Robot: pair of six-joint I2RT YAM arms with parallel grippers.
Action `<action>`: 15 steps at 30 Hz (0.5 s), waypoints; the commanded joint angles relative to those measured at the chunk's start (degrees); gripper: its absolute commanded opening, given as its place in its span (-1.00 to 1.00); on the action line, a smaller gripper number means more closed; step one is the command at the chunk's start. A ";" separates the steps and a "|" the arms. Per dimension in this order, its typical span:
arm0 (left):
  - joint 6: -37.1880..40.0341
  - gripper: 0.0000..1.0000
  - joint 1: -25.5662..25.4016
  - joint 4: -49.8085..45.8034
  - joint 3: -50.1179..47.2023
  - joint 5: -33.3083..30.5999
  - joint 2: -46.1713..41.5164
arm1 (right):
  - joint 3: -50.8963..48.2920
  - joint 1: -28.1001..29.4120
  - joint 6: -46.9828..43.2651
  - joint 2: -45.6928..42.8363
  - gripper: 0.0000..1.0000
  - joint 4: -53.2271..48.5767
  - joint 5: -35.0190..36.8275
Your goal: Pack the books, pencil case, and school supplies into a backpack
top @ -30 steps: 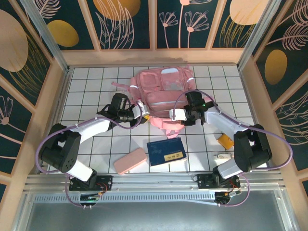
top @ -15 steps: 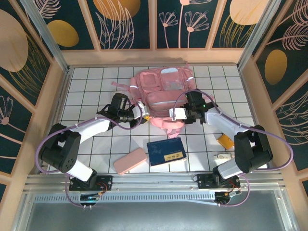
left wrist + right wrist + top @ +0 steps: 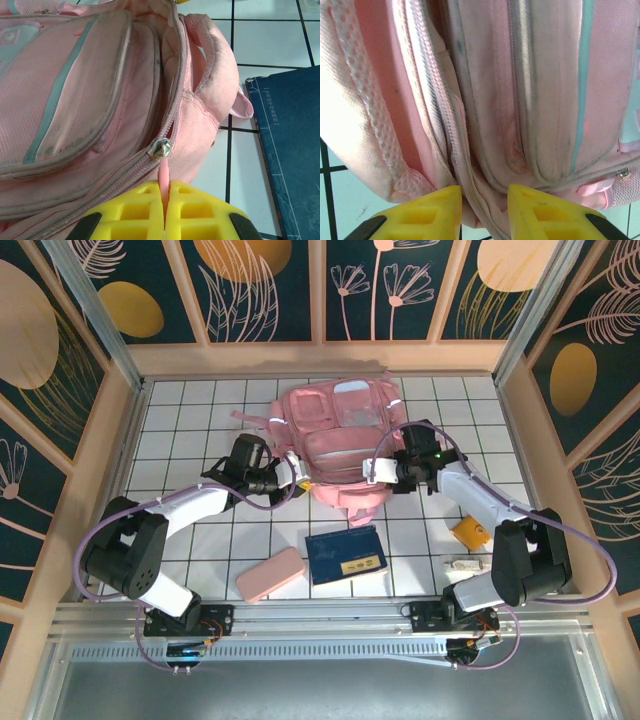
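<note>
The backpack [image 3: 340,440] lies on the white tiled table [image 3: 180,420], soft pink fabric with quilted panels, grey-green strips and mesh edging. Near its bottom end lie a flat dark-blue book [image 3: 345,555] and, to its left, a smooth rounded pink pencil case [image 3: 271,574]. An orange square [image 3: 470,532] and a tiny whitish item [image 3: 462,565] sit by the right arm, well clear. The left gripper [image 3: 165,192] is closed tight on the thin pink zip tab [image 3: 164,172] hanging from the metal slider [image 3: 160,148]. The right gripper [image 3: 484,197], jaws part-way apart, is around a bunched seam of the backpack.
</note>
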 commanded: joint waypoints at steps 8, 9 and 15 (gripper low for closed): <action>0.61 -1.00 -0.16 1.11 0.92 4.58 0.07 | -4.82 0.80 0.65 -0.37 -0.39 7.40 1.70; 0.49 -1.00 -0.13 1.18 0.92 4.57 0.05 | -5.47 1.28 0.62 -0.19 -0.41 8.97 3.00; -0.54 -1.00 -0.14 1.97 0.86 5.41 -0.17 | -5.96 3.32 1.12 1.09 -0.38 12.13 5.15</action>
